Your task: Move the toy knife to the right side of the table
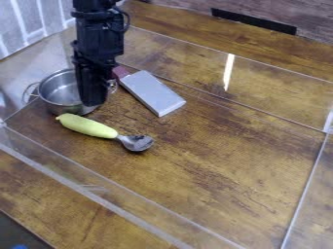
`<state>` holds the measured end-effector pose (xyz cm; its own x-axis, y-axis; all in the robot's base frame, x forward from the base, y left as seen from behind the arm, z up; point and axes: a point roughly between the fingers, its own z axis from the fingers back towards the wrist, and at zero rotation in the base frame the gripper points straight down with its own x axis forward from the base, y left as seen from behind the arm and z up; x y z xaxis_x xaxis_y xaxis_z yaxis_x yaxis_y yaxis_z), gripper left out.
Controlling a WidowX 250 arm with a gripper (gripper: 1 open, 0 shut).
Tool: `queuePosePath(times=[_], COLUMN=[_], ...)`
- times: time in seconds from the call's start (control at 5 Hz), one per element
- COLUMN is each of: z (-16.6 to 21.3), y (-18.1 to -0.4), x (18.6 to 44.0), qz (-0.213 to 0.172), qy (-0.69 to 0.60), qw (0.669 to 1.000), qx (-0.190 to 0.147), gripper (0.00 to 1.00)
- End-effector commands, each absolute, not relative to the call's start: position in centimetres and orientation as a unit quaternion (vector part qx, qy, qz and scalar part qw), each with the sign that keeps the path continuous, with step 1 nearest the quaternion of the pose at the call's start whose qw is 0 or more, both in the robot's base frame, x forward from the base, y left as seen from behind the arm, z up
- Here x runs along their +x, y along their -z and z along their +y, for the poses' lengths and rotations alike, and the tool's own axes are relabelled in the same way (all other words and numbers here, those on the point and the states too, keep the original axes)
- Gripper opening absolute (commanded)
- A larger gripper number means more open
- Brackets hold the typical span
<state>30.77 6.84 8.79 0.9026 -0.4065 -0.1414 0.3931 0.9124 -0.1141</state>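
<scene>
Spoon (101,130) lies alone on the left of the table (247,165).
Gripper (92,101) hangs above it, holding nothing; fingers too blurry to tell. Grab the toy knife's red handle, then carry right.

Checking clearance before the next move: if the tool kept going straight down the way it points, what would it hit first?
Probably the bare table between the pot and the spoon. The tool hangs above the pot's right rim, so it might clip that rim; depth is unclear from this single view.
</scene>
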Motion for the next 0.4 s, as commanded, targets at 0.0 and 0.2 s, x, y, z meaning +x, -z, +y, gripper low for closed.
queuePosePath(times=[0.0,0.2], z=[6.8,6.7], y=[-9.2,-7.8], x=[31.0,30.9], qz=[0.055,0.053], qy=[0.262,0.315], qw=[0.963,0.947], qx=[-0.032,-0.033], gripper=[1.00,1.00])
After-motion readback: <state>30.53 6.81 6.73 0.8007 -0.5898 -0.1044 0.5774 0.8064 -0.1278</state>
